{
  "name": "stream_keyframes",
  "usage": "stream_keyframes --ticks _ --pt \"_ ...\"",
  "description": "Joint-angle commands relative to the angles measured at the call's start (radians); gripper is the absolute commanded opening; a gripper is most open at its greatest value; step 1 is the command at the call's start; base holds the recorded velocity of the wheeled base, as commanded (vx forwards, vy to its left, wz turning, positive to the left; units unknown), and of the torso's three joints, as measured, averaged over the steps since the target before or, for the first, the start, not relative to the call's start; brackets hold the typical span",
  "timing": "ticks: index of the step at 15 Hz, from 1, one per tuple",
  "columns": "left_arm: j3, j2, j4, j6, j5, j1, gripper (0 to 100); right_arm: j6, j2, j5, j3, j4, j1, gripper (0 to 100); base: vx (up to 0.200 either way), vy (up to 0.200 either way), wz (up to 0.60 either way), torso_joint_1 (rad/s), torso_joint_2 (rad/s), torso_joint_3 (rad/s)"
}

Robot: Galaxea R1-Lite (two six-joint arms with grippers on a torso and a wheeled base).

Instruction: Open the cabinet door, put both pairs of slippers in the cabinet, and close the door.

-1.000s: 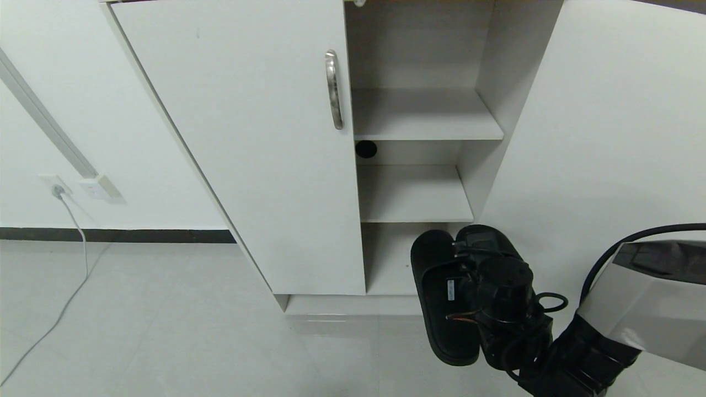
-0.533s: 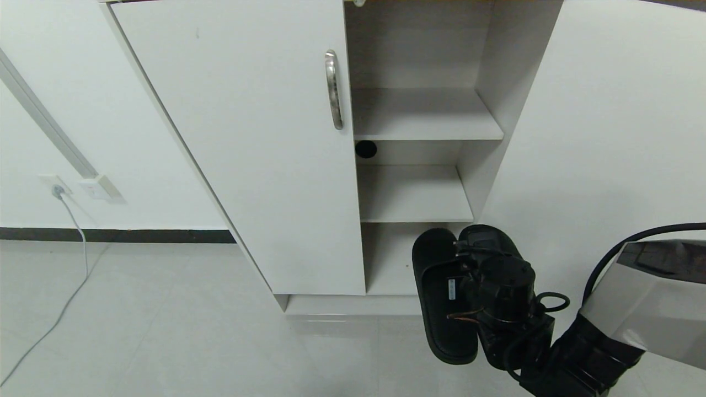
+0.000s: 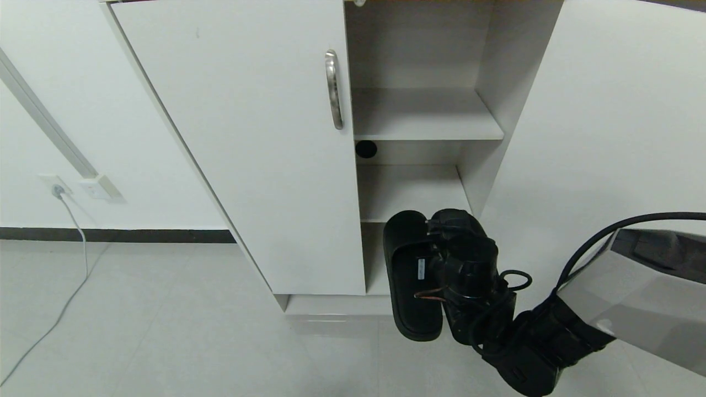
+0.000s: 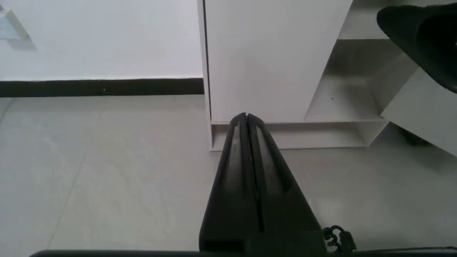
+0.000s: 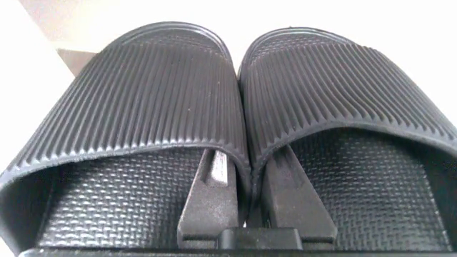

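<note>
Right end effector (image 5: 250,203): clamped on the pair of black ribbed rubber slippers (image 3: 412,275), one finger under each strap, pinching the two adjoining strap walls together. The pair hangs at lower centre of the head view, toes towards the white laminate cabinet (image 3: 493,60). It sits in front of the bottom compartment (image 3: 376,264) and is not yet inside. Left end effector (image 4: 246,125): fingers pressed together, carrying nothing, low over the pale tiled floor (image 3: 182,342).

Step in hand, as judged: carrying this pair into the cabinet.
- Enter square to the opening, toes first.
- Bring the soles flat before letting go, and release only once a shelf or the compartment floor bears the weight.

Edges:
- The opening is bounded at frame left by the closed white door (image 3: 248,143) with its metal bar handle (image 3: 333,88).
- At frame right it is bounded by the open white door panel (image 3: 601,138).
- The front lip of the middle shelf (image 3: 411,193) lies just above the toes in frame — a likely snag.

Room: the shelves look bare. The bottom compartment is nearest, and the arm has space at frame right only up to the open panel.
</note>
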Motion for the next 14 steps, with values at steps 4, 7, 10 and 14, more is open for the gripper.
stream_keyframes --ticks 4,7,10,14 --pt "0.000 0.001 0.000 0.000 0.000 0.000 0 0.071 0.058 0.001 -0.106 0.116 -0.001 0 0.000 0.000 0.00 0.000 0.00 0.000" --pt "0.000 0.001 0.000 0.000 0.000 0.000 0 0.072 0.069 0.001 -0.106 0.116 -0.001 0 0.000 0.000 0.00 0.000 0.00 0.000" --pt "0.000 0.001 0.000 0.000 0.000 0.002 0 0.071 0.069 -0.001 -0.108 0.116 -0.001 0 0.200 0.000 0.00 0.001 0.01 0.004" --pt "-0.002 0.001 0.000 0.000 0.000 0.000 0 0.071 0.070 -0.001 -0.108 0.116 -0.009 0 0.200 0.000 0.00 0.002 0.00 0.000"
